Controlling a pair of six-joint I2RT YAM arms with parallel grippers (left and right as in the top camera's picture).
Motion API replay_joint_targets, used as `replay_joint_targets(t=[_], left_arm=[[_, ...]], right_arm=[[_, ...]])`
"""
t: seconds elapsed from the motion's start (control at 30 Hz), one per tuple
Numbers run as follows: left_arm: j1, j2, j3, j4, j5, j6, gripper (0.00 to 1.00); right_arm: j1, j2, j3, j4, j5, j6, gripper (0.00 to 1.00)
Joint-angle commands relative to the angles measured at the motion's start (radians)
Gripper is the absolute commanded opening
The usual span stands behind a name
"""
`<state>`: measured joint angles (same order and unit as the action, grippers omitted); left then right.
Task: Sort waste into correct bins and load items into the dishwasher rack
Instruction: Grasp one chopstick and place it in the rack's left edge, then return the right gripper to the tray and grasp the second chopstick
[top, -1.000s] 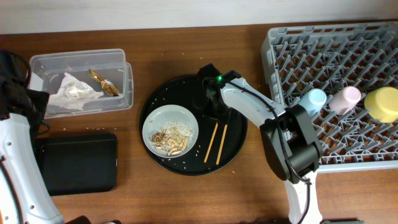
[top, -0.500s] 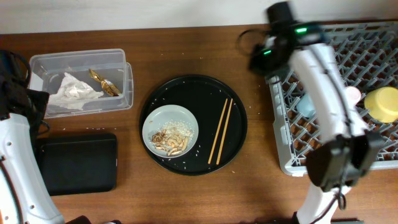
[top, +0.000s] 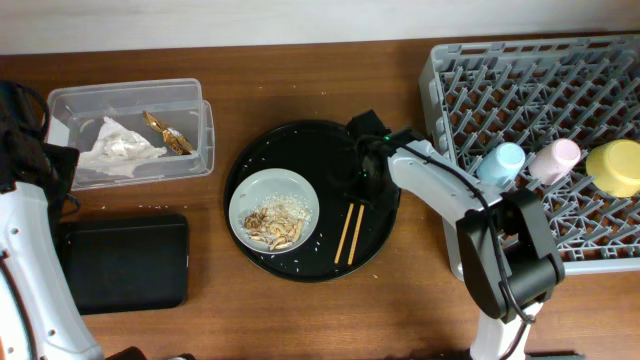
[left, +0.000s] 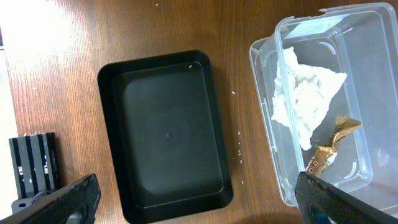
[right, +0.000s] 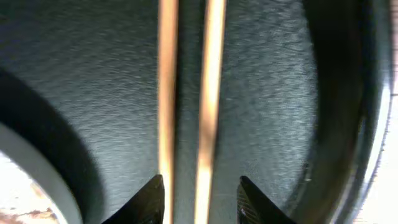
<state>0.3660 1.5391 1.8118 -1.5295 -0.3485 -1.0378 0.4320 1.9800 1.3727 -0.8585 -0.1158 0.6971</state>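
Observation:
The wooden chopsticks (top: 350, 235) lie side by side on the large round black tray (top: 300, 140), right of the pale plate (top: 291, 182) that holds rice and brown scraps (top: 272, 222). My right gripper (top: 363, 186) is low over their far ends. In the right wrist view it (right: 200, 196) is open with both chopsticks (right: 166, 93) between its fingers. My left gripper (left: 199, 205) is open and empty above the black rectangular tray (left: 165, 137) and the clear box (left: 373, 25), which holds the napkin (left: 305, 93) and gold wrapper (left: 329, 149).
The grey rack (top: 520, 70) at the right holds the light-blue cup (top: 500, 160), pink cup (top: 555, 157) and yellow bowl (top: 615, 165). The clear box (top: 130, 95) is at the back left and the black rectangular tray (top: 125, 262) at the front left. Rice grains dot the round tray.
Half a second ago my right arm was up by the rack's left corner. Now it is down over the far ends of the chopsticks. The left arm has not moved.

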Motion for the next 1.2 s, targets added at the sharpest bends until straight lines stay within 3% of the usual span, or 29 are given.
replay_joint_targets(t=[0.0,0.1,0.53,0.63,0.7,0.83,0.93,0.97,1.07,1.13,1.17], left_arm=[[0.003,-0.007,0.003,-0.002,-0.006,-0.009,0.99],[0.003,-0.007,0.003,-0.002,-0.006,-0.009,0.99],[0.003,-0.007,0.003,-0.002,-0.006,-0.009,0.99],[0.003,-0.007,0.003,-0.002,-0.006,-0.009,0.99],[0.003,-0.007,0.003,-0.002,-0.007,-0.009,0.99],[0.003,-0.007,0.003,-0.002,-0.006,-0.009,0.99],[0.003,-0.007,0.003,-0.002,-0.006,-0.009,0.99],[0.003,-0.007,0.003,-0.002,-0.006,-0.009,0.99],[0.003,-0.007,0.003,-0.002,-0.006,-0.009,0.99],[0.003,-0.007,0.003,-0.002,-0.006,-0.009,0.99],[0.003,-0.007,0.003,-0.002,-0.006,-0.009,0.99]], right_arm=[[0.013,-0.009,-0.048,0.026,0.087,0.064,0.36],[0.027,-0.009,-0.060,0.056,0.107,0.064,0.32],[0.105,0.039,-0.061,0.078,0.204,0.132,0.31],[0.105,0.071,-0.061,0.078,0.207,0.132,0.22],[0.105,0.074,-0.061,0.072,0.207,0.131,0.07],[0.103,0.028,0.013,-0.023,0.203,0.119,0.04],[0.071,-0.066,0.178,-0.180,0.203,-0.025,0.04],[0.023,-0.119,0.294,-0.249,0.216,-0.193,0.04],[-0.138,-0.168,0.477,-0.364,0.244,-0.386,0.04],[-0.272,-0.169,0.504,-0.365,0.228,-0.648,0.04],[-0.305,-0.165,0.501,-0.365,0.228,-0.710,0.04]])
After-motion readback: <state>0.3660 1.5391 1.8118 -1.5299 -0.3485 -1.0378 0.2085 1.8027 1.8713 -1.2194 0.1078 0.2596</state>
